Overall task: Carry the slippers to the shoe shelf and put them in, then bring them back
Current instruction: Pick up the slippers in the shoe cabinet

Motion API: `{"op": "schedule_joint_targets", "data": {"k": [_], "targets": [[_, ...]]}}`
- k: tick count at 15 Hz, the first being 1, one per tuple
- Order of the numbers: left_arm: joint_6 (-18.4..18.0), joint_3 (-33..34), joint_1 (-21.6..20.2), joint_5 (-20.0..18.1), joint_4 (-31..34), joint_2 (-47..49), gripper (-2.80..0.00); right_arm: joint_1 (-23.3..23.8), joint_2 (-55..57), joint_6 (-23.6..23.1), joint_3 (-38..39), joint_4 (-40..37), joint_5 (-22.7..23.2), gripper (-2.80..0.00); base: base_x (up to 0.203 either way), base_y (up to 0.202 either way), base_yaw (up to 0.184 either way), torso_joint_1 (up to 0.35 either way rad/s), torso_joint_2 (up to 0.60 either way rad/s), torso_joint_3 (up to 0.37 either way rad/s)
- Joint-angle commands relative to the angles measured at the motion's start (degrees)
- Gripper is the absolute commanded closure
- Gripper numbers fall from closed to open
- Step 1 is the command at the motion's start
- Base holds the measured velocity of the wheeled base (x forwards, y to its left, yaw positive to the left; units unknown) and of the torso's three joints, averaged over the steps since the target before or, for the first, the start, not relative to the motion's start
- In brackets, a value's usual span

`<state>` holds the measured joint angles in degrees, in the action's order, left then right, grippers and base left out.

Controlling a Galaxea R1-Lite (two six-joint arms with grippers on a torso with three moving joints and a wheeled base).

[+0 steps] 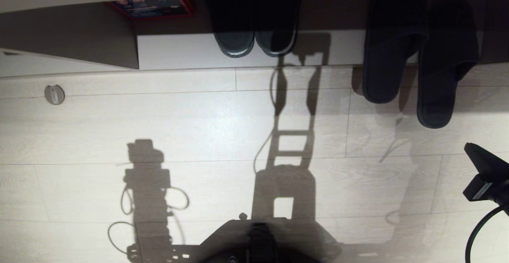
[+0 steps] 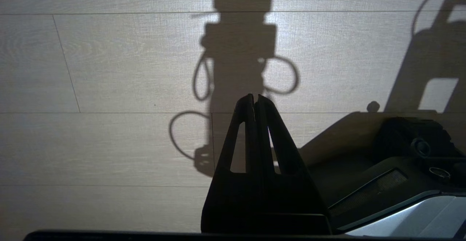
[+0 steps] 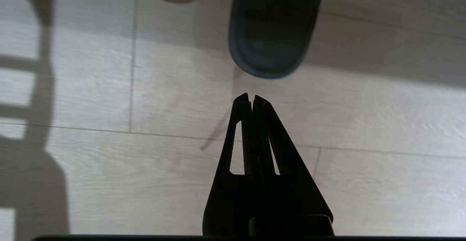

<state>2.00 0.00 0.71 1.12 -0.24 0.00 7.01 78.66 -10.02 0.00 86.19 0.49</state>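
Right wrist view: right gripper (image 3: 252, 97) pressed together, empty, hovered above floor (image 3: 364, 117) just short of slippers (image 3: 271, 33); heels out from shoe shelf (image 1: 238, 50). Left gripper (image 2: 255, 98) likewise closed, empty.

Black robot body with tapered end effectors

Each end effector, the left end effector (image 2: 254, 97) and the right end effector (image 3: 251, 97), is matte black with two long fingers narrowing to blunt tips, each finger pierced by a slim triangular cut-out. The base (image 1: 260, 241) is a dark, rounded housing; in the left wrist view it has a silver-grey panel and small round fittings. A black cable (image 1: 479, 231) loops from the boxy right arm (image 1: 487, 177).
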Motion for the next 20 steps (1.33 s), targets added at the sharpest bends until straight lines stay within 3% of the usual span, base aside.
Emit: {"op": "schedule_joint_targets", "data": {"k": [1,5,6,7,15,20], "targets": [[0.05,0.00,0.00,0.02,-0.02,0.00,0.00,0.29,2.43,-0.01,2.29,0.62,-0.60,0.00,0.000,0.000,0.000,0.000,0.00,0.000],[0.02,0.00,0.00,0.02,-0.02,0.00,0.00,0.29,5.26,0.35,2.29,0.91,-3.69,0.00,0.000,0.000,0.000,0.000,0.00,0.000],[0.02,0.00,0.00,0.02,-0.02,0.00,0.00,0.29,6.06,0.37,2.29,0.91,-4.24,-1.54,0.000,0.000,0.000,0.000,0.00,0.000],[0.02,0.00,0.00,0.02,-0.02,0.00,0.00,0.29,6.18,0.99,2.29,0.90,-4.76,-2.80,0.000,0.000,0.000,0.000,0.00,0.000],[0.02,0.00,0.00,0.02,-0.02,0.00,0.00,0.20,9.05,4.06,1.88,0.91,-10.83,-2.80,0.000,0.000,0.000,0.000,0.00,0.000],[0.02,0.00,0.00,0.02,-0.02,0.00,0.00,0.20,12.10,5.25,-5.16,1.00,-14.68,-2.80,0.000,0.000,0.000,0.000,0.00,0.000]]}}
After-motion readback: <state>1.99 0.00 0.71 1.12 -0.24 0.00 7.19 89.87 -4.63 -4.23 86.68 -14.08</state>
